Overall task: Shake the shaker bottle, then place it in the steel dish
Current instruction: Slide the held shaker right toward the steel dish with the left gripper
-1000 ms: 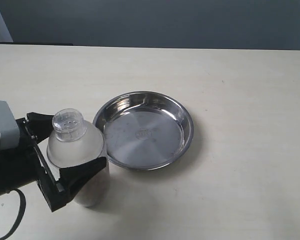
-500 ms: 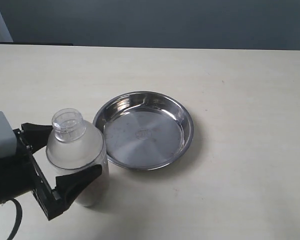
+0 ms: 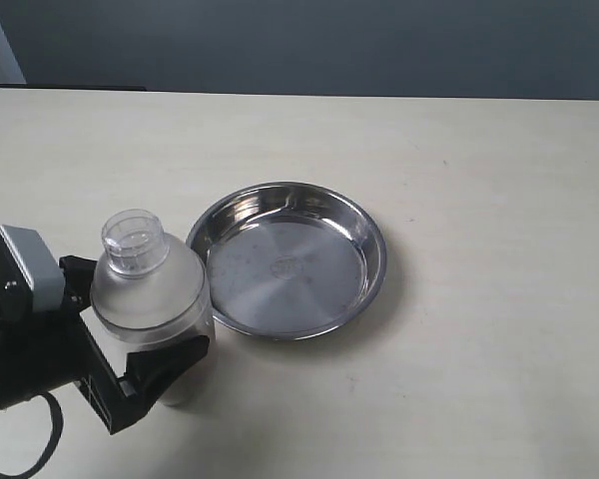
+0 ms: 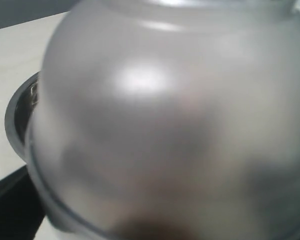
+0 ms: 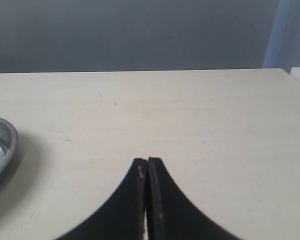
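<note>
The shaker bottle (image 3: 148,299), clear with a frosted dome and a small round cap, stands upright at the table's front left, just left of the steel dish (image 3: 364,239). My left gripper (image 3: 130,324) is open around the bottle's body, one black finger behind it and one in front. In the left wrist view the bottle (image 4: 165,125) fills nearly the whole frame, blurred, with the dish rim (image 4: 17,115) beside it. My right gripper (image 5: 147,161) is shut on nothing above bare table, away from the dish edge (image 5: 2,145). It is outside the exterior view.
The cream table (image 3: 479,150) stretches back to a dark wall. The dish (image 3: 364,239) holds nothing and shows a small stamp at its centre. The left arm's black body and cable take up the front left corner.
The left gripper's fingers have moved down, still open around the bottle, and its wrist has moved in closer. The bottle has shifted slightly left and up. The dish has not moved.
</note>
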{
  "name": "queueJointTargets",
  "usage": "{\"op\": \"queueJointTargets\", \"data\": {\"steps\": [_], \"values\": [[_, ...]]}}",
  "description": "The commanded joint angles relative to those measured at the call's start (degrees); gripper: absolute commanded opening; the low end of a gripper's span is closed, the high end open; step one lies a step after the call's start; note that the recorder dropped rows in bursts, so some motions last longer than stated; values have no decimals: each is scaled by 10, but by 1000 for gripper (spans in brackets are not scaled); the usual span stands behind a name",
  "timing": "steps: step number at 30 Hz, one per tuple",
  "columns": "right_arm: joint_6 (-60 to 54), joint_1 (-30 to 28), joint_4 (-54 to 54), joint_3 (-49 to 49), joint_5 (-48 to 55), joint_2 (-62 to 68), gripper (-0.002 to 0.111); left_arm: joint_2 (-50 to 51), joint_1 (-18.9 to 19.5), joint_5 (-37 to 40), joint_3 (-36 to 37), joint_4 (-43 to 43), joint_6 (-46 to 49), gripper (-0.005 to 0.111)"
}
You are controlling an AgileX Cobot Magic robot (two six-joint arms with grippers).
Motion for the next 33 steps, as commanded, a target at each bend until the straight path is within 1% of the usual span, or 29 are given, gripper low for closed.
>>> {"op": "queueJointTargets", "data": {"steps": [1, 16, 25, 29, 33], "values": [[0, -1, -1, 1, -7, -2, -1, 3, -5, -5, -6, -11, 3, 105], [0, -1, -1, 1, -7, -2, -1, 3, -5, -5, -8, 0, -33, 105], [0, -1, -1, 1, -7, -2, -1, 3, -5, -5, -38, -9, -36, 105], [0, -1, -1, 1, -7, -2, -1, 20, -5, -5, -39, -33, -46, 105], [0, -1, -1, 1, -7, -2, -1, 45, -5, -5, -47, -19, -47, 105]]}}
